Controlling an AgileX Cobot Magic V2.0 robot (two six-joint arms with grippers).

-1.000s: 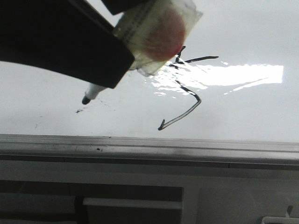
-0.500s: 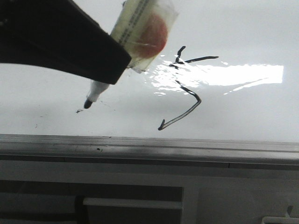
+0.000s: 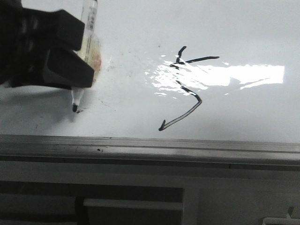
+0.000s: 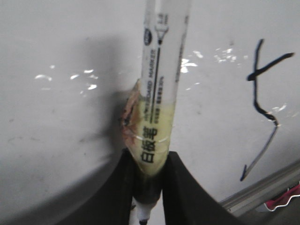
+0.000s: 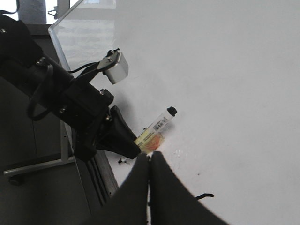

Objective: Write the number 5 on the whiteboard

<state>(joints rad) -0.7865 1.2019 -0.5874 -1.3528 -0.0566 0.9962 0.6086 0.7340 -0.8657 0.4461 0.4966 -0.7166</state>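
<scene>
The whiteboard (image 3: 243, 28) is a glossy white board with a bright glare patch. The number 5 (image 3: 187, 91) is drawn on it in thin black strokes, with a short top bar and a hooked tail; it also shows in the left wrist view (image 4: 262, 98). My left gripper (image 3: 70, 79) is shut on a whiteboard marker (image 3: 86, 42), whose black tip (image 3: 74, 108) rests near the board's front edge, well left of the 5. In the left wrist view the marker (image 4: 159, 93) stands between the black fingers (image 4: 185, 187). My right gripper (image 5: 150, 159) is shut and empty above the board.
A grey metal edge rail (image 3: 187, 147) runs along the board's near side, with white frame parts below it. Small dark smudges (image 3: 37, 125) dot the board at the left. The left arm (image 5: 70, 103) shows at the board's edge in the right wrist view.
My left gripper has moved left and lowered with the marker, which has turned more upright; its tip has come down near the smudge. The 5 is unchanged.
</scene>
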